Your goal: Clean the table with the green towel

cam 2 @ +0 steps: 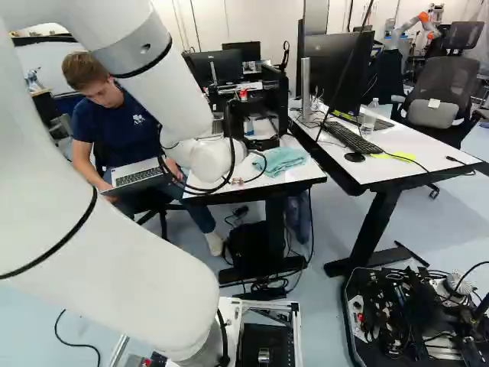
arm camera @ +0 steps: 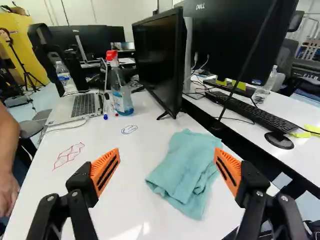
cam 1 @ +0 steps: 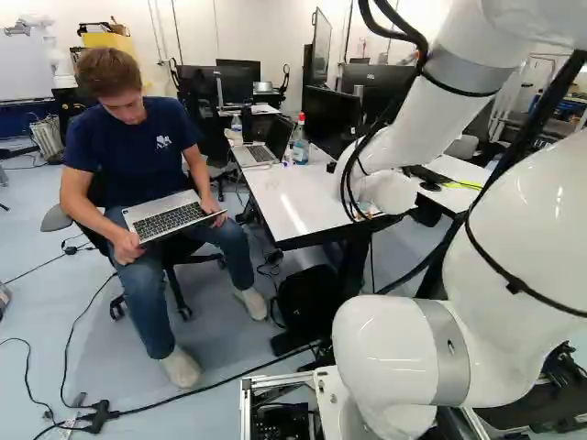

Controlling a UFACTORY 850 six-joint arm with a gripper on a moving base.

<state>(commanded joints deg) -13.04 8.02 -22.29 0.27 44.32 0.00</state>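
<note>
Tool (arm camera: 167,156) wide, one towel (arm camera: 187,170) ahead

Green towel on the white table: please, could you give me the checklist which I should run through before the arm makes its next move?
1. Jaws open: ok, they stand wide apart.
2. Soft blue-green cloth towel within view, lying flat on the white table: not ok; in view, but rumpled and folded over.
3. Marks to wipe visible: ok, a red line drawing and a blue oval drawing.
4. Wiping area free of objects: not ok, a clear spray bottle with red nozzle stands near the blue drawing.
5. Person well away: not ok, seated close beside the table.
6. Jaws low enough to grip: not ok, they are still well above the table.
</note>
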